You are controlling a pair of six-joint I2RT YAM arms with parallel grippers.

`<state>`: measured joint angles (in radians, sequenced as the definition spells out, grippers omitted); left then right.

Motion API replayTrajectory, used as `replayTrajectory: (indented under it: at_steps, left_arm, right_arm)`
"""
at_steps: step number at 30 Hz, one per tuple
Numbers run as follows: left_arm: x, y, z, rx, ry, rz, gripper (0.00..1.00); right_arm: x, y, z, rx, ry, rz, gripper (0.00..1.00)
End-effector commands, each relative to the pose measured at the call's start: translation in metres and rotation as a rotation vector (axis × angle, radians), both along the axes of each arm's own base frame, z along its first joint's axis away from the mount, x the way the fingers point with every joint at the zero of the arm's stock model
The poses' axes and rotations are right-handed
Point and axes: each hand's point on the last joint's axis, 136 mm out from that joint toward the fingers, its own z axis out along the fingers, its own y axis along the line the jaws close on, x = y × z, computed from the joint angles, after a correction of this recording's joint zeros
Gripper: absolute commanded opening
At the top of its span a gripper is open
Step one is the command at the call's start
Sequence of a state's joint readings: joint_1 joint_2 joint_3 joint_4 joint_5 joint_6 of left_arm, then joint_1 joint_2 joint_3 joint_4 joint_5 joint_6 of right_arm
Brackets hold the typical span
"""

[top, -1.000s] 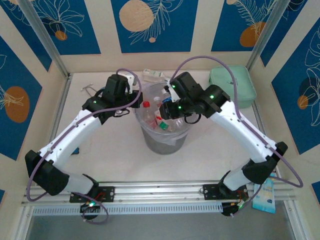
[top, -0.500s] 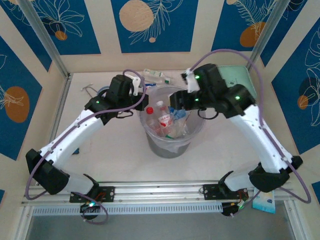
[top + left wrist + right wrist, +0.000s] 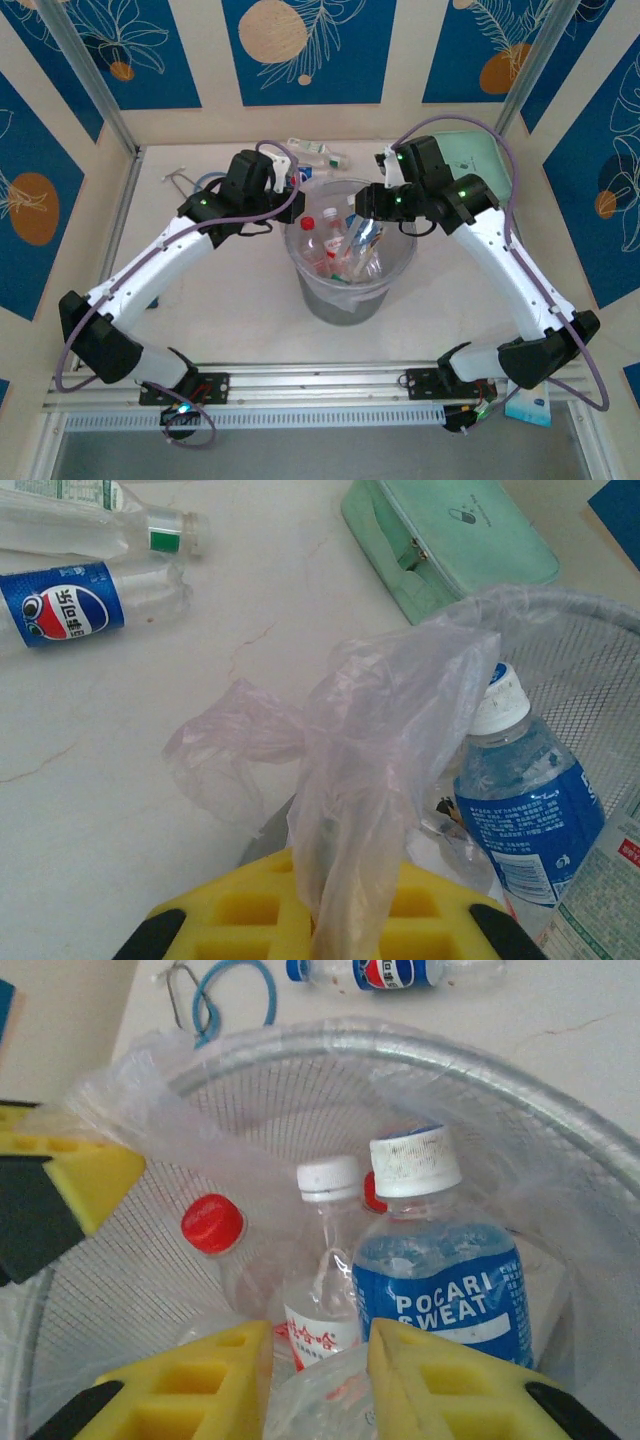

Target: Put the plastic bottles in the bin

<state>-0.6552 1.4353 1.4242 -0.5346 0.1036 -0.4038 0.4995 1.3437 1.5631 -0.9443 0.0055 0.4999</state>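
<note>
Clear plastic bottles [image 3: 345, 250] stood inside the bin [image 3: 352, 292]. We saw the left gripper [image 3: 330, 925] pinching the liner bag [image 3: 380, 740]; the right gripper [image 3: 318, 1380] was part open, holding nothing.

Since a second ago the bin [image 3: 352, 262] has shifted right and nearer, the right gripper [image 3: 366, 201] has pulled back from over its middle to the far right rim, and the left gripper [image 3: 291, 178] followed rightward.
</note>
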Motion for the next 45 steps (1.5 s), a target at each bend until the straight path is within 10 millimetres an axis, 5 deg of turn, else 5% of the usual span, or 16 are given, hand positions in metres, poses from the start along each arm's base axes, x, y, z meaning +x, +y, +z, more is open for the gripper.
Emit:
replayTrajectory:
  at_steps: [1,8,15,18,23,27,31,38,45]
  left_arm:
    - [-0.005,-0.036,0.012,-0.089,-0.004,-0.067,0.00]
    - [-0.007,-0.051,0.021,-0.120,-0.033,-0.105,0.00]
    - [-0.001,-0.034,0.045,-0.044,-0.128,-0.109,0.59]
    - [0.001,-0.024,0.060,-0.030,-0.169,-0.104,0.75]
    - [0.012,0.012,0.094,-0.019,-0.219,-0.059,1.00]
    - [0.039,0.070,0.107,-0.049,-0.221,0.087,1.00]
    - [0.087,0.105,0.062,-0.164,-0.089,0.234,1.00]
    - [0.160,0.101,-0.047,-0.282,0.154,0.362,1.00]
    - [0.221,0.116,-0.106,-0.403,0.201,0.605,1.00]
  right_arm:
    - [-0.013,0.011,-0.002,0.084,0.073,0.042,0.31]
    - [0.002,-0.005,0.045,0.125,-0.029,0.017,0.36]
    - [0.008,-0.036,0.072,0.110,-0.101,-0.050,0.56]
    - [0.003,-0.046,0.076,0.104,-0.115,-0.080,0.60]
    - [-0.002,-0.076,0.074,0.069,-0.130,-0.173,0.62]
    - [-0.005,-0.094,0.058,0.054,-0.102,-0.234,0.62]
    - [-0.007,-0.105,0.036,0.051,-0.059,-0.273,0.63]
    - [-0.015,-0.114,0.009,0.052,0.009,-0.309,0.63]
    - [-0.031,-0.135,-0.022,0.084,0.085,-0.384,0.65]
